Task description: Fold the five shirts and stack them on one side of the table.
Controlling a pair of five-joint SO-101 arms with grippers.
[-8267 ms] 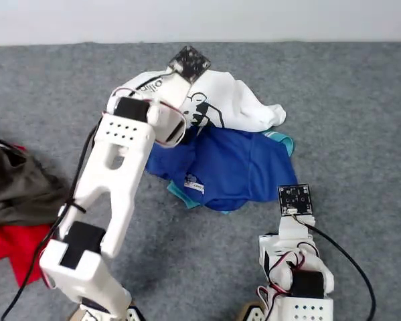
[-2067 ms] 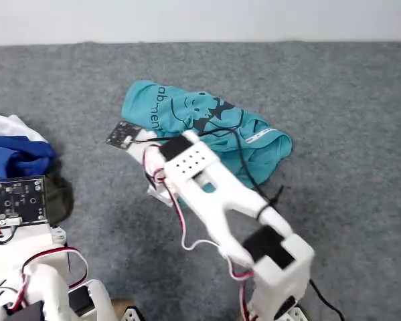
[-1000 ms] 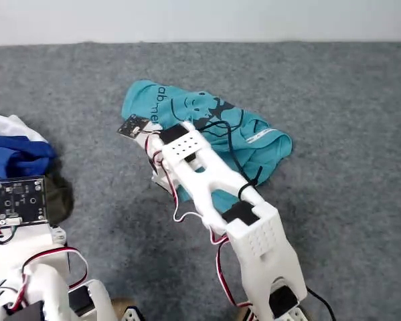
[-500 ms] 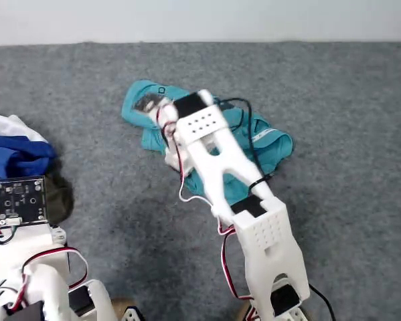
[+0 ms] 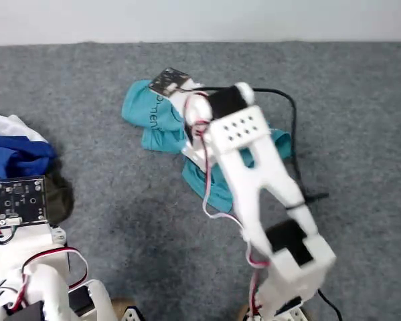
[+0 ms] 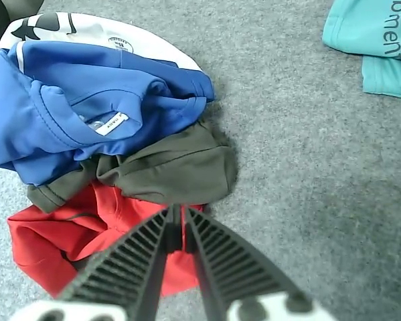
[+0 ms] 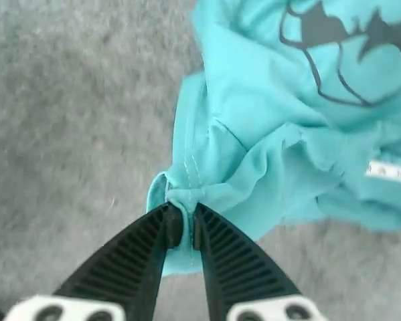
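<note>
Now my right gripper [image 7: 181, 226] has both fingers clamped on a bunched edge of the teal shirt [image 7: 267, 127], and a small pinch of the cloth shows between the tips. The teal shirt lies crumpled on the grey table [image 5: 347, 100], with dark print on its upper face, and my right arm [image 5: 254, 160] stretches across it. My left gripper [image 6: 179, 217] is well apart from the teal shirt, its fingers pressed together tip on tip. It hangs over a pile of four other shirts, also well apart from the teal shirt. The blue shirt [image 6: 86, 100] lies on the white shirt [image 6: 156, 52]. The dark olive shirt [image 6: 180, 167] touches the blue one and partly covers the red shirt [image 6: 59, 234]. None of the four in this pile is folded.
</note>
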